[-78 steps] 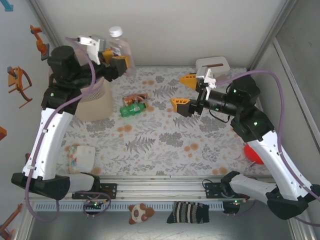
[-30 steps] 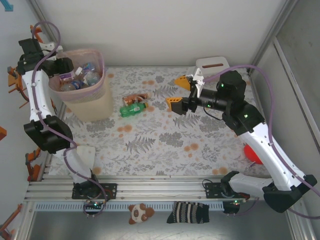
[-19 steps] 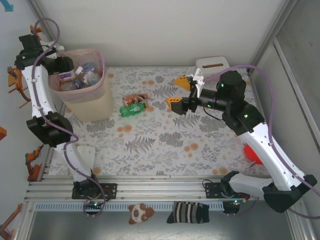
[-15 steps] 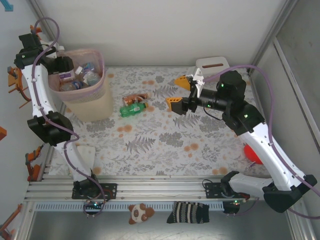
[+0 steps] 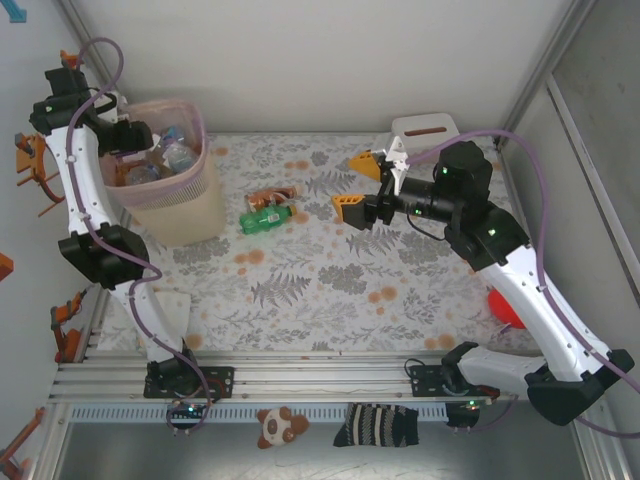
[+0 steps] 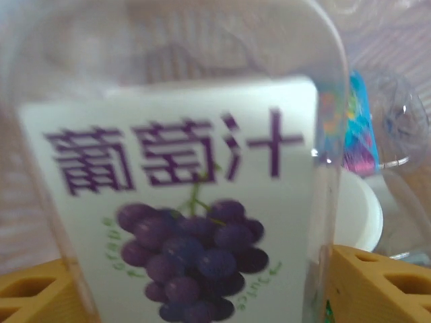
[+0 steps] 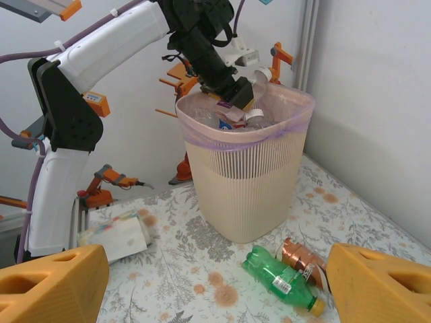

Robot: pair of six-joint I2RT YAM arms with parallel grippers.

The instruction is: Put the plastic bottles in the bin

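Observation:
My left gripper [image 5: 132,135] hangs over the pale-pink bin [image 5: 196,165], at the table's far left. Its jaws stand wide, so it is open. A clear bottle with a white grape-juice label [image 6: 175,222] sits loosely between the yellow fingers [image 6: 377,282], blurred. Several plastic bottles [image 7: 210,118] lie inside the bin [image 7: 246,192]. On the table to the right of the bin lie a green bottle [image 5: 265,219] [image 7: 279,277] and a copper-labelled one [image 5: 270,196] [image 7: 303,256]. My right gripper [image 5: 357,186] [image 7: 215,286] hovers open and empty, to the right of those two.
A small white lidded box [image 5: 425,128] stands at the far right. A red object [image 5: 505,308] lies by the right wall. A white patterned pack [image 5: 165,315] rests near the left arm's base. A plush toy [image 5: 272,426] and a striped sock [image 5: 378,425] lie below the front rail.
The left arm swung the grape-juice bottle left and down over the bin. Its jaws have just widened around the bottle. The right arm has stayed still for the last second.

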